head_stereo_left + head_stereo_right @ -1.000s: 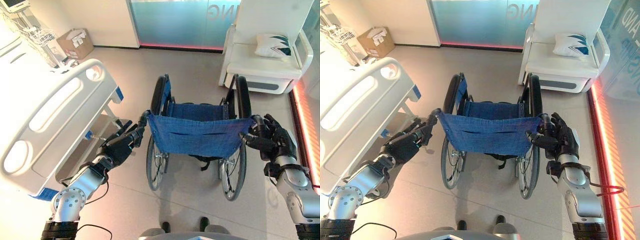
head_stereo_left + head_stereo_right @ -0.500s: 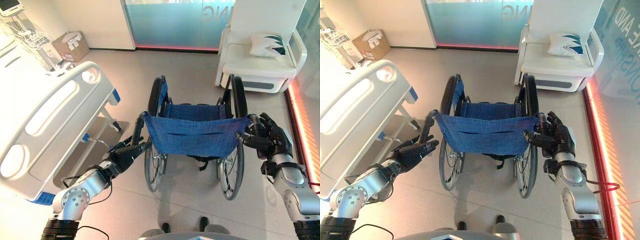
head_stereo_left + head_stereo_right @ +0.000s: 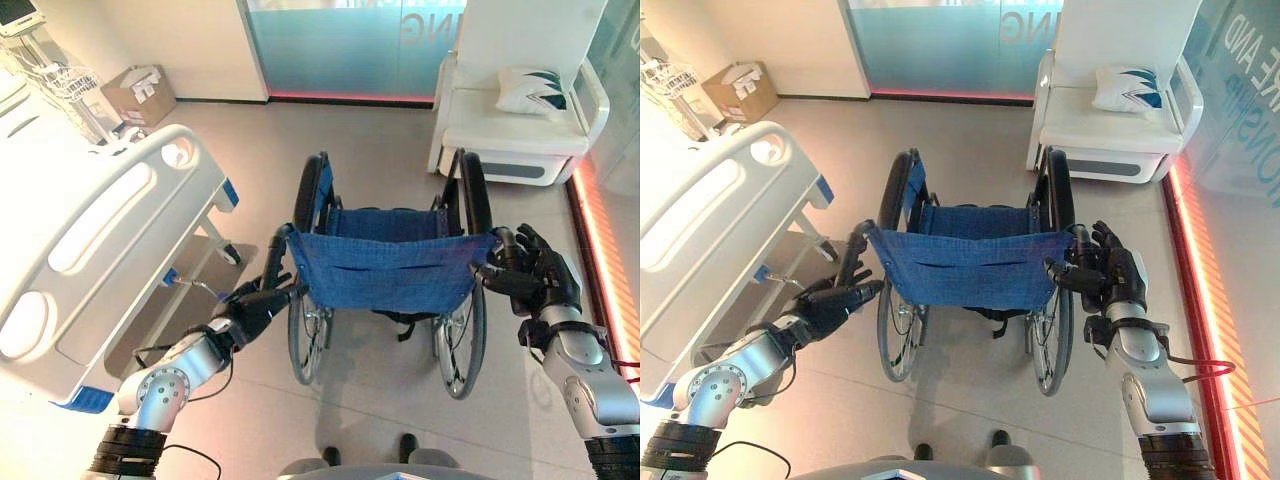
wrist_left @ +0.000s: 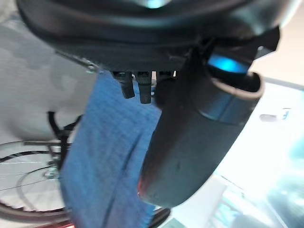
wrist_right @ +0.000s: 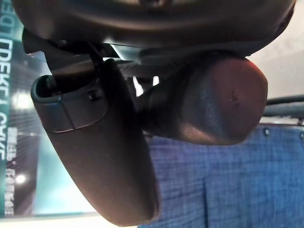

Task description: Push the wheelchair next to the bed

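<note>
The wheelchair [image 3: 385, 265] stands mid-floor with its blue cloth backrest towards me and big wheels at both sides. The white hospital bed [image 3: 110, 220] is to its left, footboard nearest. My left hand [image 3: 255, 305] hangs open below the black left push handle [image 3: 274, 255], fingers pointing at the frame by the left wheel, apart from the handle. In the left wrist view the blue backrest [image 4: 104, 156] shows past the straight fingers. My right hand [image 3: 530, 275] is curled round the right push handle [image 3: 505, 238]; the right wrist view shows the backrest [image 5: 228, 180] just beyond it.
A white armchair [image 3: 520, 130] with a pillow stands at the back right. A cardboard box [image 3: 140, 90] and a wire-basket stand [image 3: 70, 80] are at the back left, by the bed. A glass wall closes the back; a red light strip [image 3: 600, 230] runs along the right.
My left hand has come off the left push handle and dropped below it with its fingers still spread. The right hand keeps its hold. The camera has shifted slightly.
</note>
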Robot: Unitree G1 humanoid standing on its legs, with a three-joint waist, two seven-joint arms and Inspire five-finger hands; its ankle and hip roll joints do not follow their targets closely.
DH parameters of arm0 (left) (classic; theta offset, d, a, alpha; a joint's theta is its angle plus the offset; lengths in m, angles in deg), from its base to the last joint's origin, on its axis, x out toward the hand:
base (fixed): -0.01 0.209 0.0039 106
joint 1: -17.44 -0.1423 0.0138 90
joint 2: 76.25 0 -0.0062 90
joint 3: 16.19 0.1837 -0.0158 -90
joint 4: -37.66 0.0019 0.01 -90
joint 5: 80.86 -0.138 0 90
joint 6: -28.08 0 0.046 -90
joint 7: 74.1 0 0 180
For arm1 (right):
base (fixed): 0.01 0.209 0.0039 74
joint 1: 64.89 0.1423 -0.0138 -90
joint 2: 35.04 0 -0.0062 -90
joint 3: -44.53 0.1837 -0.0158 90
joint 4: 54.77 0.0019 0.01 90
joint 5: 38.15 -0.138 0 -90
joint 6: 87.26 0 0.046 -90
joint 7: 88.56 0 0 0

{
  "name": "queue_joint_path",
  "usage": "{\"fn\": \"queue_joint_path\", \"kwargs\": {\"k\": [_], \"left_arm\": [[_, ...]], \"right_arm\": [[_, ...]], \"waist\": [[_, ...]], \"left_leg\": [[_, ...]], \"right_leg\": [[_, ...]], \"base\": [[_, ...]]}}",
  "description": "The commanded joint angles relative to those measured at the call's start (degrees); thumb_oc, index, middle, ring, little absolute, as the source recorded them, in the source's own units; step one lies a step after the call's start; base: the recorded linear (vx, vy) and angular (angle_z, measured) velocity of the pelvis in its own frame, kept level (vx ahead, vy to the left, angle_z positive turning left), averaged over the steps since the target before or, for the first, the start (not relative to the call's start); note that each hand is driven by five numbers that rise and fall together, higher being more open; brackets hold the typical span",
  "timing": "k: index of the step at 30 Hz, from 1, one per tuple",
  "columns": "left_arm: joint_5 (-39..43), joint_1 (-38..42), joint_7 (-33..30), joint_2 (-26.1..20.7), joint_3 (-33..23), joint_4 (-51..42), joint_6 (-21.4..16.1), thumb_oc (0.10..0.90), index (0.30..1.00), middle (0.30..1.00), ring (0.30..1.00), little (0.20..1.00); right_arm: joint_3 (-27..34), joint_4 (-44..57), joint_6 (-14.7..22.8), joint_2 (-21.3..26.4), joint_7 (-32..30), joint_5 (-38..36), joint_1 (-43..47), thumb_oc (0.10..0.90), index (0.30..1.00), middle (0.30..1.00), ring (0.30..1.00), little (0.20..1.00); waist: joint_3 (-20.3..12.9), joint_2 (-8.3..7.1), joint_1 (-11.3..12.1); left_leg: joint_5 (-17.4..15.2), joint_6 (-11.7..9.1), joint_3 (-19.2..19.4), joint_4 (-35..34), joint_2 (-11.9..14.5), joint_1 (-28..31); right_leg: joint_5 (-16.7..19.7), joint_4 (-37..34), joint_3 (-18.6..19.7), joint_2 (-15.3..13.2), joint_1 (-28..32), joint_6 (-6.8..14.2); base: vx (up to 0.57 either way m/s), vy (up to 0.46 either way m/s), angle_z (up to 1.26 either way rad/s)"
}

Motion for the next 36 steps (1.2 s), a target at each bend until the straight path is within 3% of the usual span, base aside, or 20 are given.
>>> {"fn": "queue_joint_path", "kwargs": {"k": [1,8,13,17,25,36], "left_arm": [[4.99,8.23,0.62,-3.50,-4.80,-3.89,-9.02,0.800,0.900,0.900,0.900,0.900],[8.77,10.12,0.18,-4.17,-6.89,-6.92,-11.82,0.800,0.900,0.900,0.900,0.900],[10.31,10.22,0.43,-4.24,-7.32,-8.78,-11.31,0.800,0.900,0.900,0.900,0.900],[8.78,9.24,-2.44,-3.61,-6.56,-9.48,-7.62,0.800,0.900,0.900,0.900,0.900],[3.39,9.16,-2.02,-1.48,-3.37,-4.99,-4.12,0.800,0.900,0.900,0.900,0.900],[0.32,10.91,-3.55,-1.01,-1.45,-1.01,-7.64,0.800,0.900,0.900,0.900,0.900]], "right_arm": [[-3.27,-3.56,0.30,0.82,-1.70,-1.18,-1.02,0.800,0.900,0.900,0.900,0.900],[-2.56,-3.68,0.06,-0.01,-0.29,-0.07,-1.48,0.800,0.900,0.900,0.900,0.900],[-2.62,-3.26,-0.09,-0.54,-0.46,0.34,-1.78,0.800,0.900,0.900,0.900,0.900],[-3.23,-2.49,-0.32,-0.88,-1.72,-0.05,-1.62,0.800,0.900,0.900,0.900,0.900],[-4.59,-2.67,-2.18,-0.78,-2.21,-0.57,0.29,0.800,0.900,0.900,0.900,0.900],[-6.08,-3.99,-2.82,-0.40,-2.78,-0.43,1.13,0.800,0.900,0.900,0.900,0.900]], "waist": [[-1.14,-1.15,-0.58],[-1.14,-1.10,-0.73],[-1.07,-1.20,-0.57],[-0.73,-1.10,-0.30],[-0.99,-0.99,-0.06],[-0.12,-0.77,-0.69]], "left_leg": [[1.77,-0.58,1.35,0.24,0.58,-4.06],[1.80,-0.65,1.44,0.24,0.70,-3.92],[1.85,-0.67,1.29,0.24,0.75,-4.00],[2.06,-0.78,0.93,0.24,0.72,-4.12],[1.94,-0.60,0.52,0.24,0.49,-4.31],[2.07,-0.51,0.46,0.24,0.43,-4.50]], "right_leg": [[-0.22,0.11,2.31,-4.46,-0.14,3.30],[-0.28,0.11,2.60,-4.58,0.07,3.17],[-0.38,0.11,2.56,-4.61,0.14,3.09],[-0.28,0.11,2.27,-4.57,0.20,3.02],[-0.37,0.11,2.04,-4.54,0.13,3.06],[-0.08,0.20,3.13,-4.69,-0.43,3.22]], "base": [[0.03,0.005,-0.06],[0.01,0.002,-0.01],[0.00,0.000,0.00],[0.00,0.000,0.00],[0.01,0.002,0.00],[0.01,0.007,-0.02]]}}
